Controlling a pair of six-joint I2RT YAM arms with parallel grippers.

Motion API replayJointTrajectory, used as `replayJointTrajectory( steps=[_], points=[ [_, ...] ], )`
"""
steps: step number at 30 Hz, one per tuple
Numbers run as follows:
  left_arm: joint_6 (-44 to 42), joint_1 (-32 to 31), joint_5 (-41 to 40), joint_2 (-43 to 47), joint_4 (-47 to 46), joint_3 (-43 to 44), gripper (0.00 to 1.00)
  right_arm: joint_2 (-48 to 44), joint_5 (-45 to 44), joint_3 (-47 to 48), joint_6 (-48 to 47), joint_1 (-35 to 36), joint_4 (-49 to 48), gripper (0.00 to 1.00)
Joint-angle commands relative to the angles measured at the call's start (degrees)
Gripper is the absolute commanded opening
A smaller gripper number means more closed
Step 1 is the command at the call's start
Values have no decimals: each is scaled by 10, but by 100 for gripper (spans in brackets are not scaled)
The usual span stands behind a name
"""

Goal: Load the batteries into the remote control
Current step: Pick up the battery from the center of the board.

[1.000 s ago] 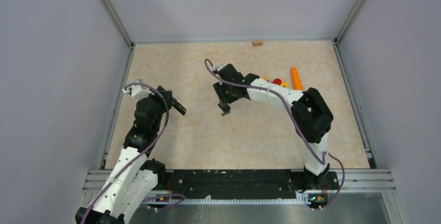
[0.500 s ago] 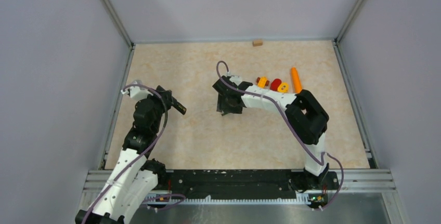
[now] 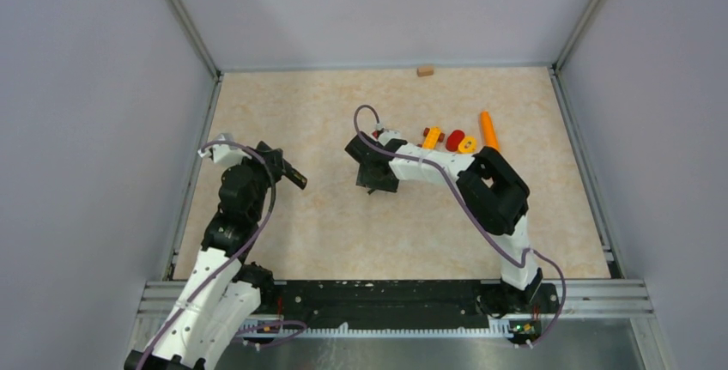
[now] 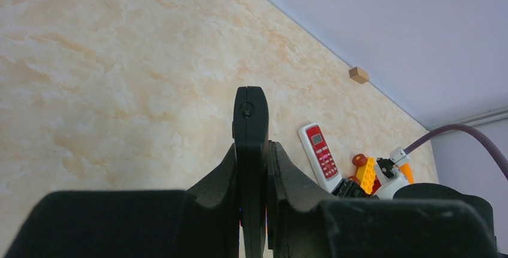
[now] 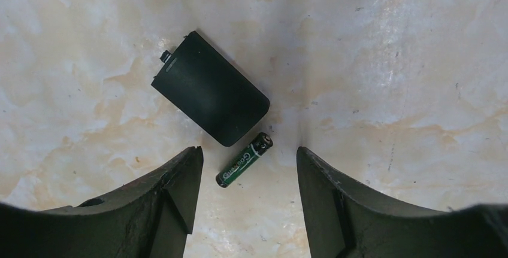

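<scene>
Battery (image 5: 244,160): we see dark green, gold lettering, beside black cover (image 5: 209,88).
Right fingers (image 5: 174,192): spread, flanking it.
Left fingers (image 4: 287,177): pinching slim black bar (image 4: 250,132).

We read one marking only: gold lettering along the battery (image 5: 244,160) in the right wrist view. It starts roughly "Goo", rest illegible. Print on the red-and-white remote (image 4: 320,156) is too small for us to read.

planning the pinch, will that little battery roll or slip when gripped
Probably rolls if nudged: the battery is a smooth cylinder lying flat on the table. Its glossy wrap may slip. The black cover beside it could stop it.
</scene>
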State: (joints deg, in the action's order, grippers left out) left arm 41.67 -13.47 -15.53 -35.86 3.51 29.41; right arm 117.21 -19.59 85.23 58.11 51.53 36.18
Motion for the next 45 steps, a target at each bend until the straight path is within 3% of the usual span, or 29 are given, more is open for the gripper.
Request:
replayJointTrajectory(
  steps=[1,5,10,15,21,25,30,37,39,43,45],
  points=[
    [-1,3,-4,8,-29,-1,0,13,-31,34,13,10,25,60],
    [-1,3,-2,10,-27,0,0,14,-30,43,12,11,42,51],
    [0,3,-1,13,-26,-1,0,0,-33,37,4,13,53,31],
    [-2,3,-2,16,-21,3,0,-10,-23,33,-7,12,65,28],
    [0,3,0,18,-23,0,0,-7,-8,27,-13,13,65,10],
    [-1,3,5,16,-23,0,0,-6,1,25,-18,13,60,8],
    [-2,3,11,14,-24,1,0,-6,1,31,-28,12,71,23],
    [1,3,13,12,-29,-1,0,-21,1,8,-14,18,71,24],
    [1,3,14,10,-30,-1,0,-19,1,6,-12,19,71,20],
    [-1,3,22,8,-30,0,0,-21,3,4,-12,18,64,3],
    [-3,3,33,7,-31,1,0,-30,-1,-1,-18,18,54,0]
  ],
)
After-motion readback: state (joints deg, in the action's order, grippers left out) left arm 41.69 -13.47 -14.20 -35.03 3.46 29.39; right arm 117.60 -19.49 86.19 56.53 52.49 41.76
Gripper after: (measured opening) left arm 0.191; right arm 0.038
